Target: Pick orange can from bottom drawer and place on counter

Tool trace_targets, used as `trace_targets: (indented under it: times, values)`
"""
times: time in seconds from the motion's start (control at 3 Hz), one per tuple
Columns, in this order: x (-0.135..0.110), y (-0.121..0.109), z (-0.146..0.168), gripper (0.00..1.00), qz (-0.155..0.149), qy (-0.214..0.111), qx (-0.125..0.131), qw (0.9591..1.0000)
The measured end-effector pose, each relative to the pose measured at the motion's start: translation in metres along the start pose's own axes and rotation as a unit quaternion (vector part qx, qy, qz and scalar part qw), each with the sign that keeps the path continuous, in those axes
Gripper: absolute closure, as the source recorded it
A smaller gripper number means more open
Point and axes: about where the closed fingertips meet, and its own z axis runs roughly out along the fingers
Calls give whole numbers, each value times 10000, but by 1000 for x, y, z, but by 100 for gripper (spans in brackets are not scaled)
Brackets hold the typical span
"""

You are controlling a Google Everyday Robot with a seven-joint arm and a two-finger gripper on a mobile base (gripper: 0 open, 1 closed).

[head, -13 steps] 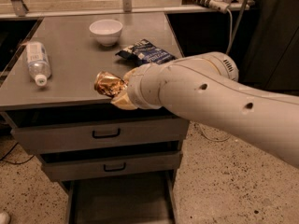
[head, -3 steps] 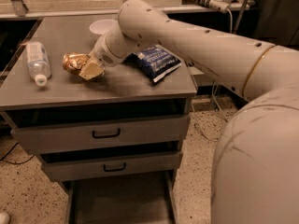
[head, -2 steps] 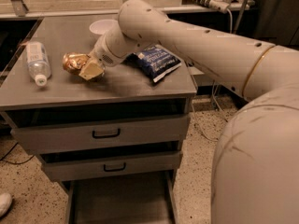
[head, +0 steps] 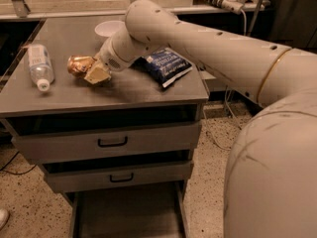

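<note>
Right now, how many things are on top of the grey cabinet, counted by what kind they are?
Cans: 1, the orange can
Bottles: 1, the clear bottle
Bowls: 1, the white bowl
Bags: 1, the blue bag
Total: 4
The tool is at the orange can, over the counter.

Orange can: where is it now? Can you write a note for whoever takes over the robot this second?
Gripper: over the counter's left half, right against the orange can; it is open, not gripping.
Orange can: on the counter, between the plastic bottle and the blue snack bag.
Bottom drawer: pulled open, no can in it.
Done: can out of the drawer, up at the counter.
Left: check it rests on the counter, back the arm away.
</note>
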Motion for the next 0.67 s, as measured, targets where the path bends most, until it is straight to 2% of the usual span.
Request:
trace_targets:
  times: [0.33,0.67]
  values:
    - [0,0,0,0,0,0,-1,10000]
    - [0,0,0,0,0,0,-1,10000]
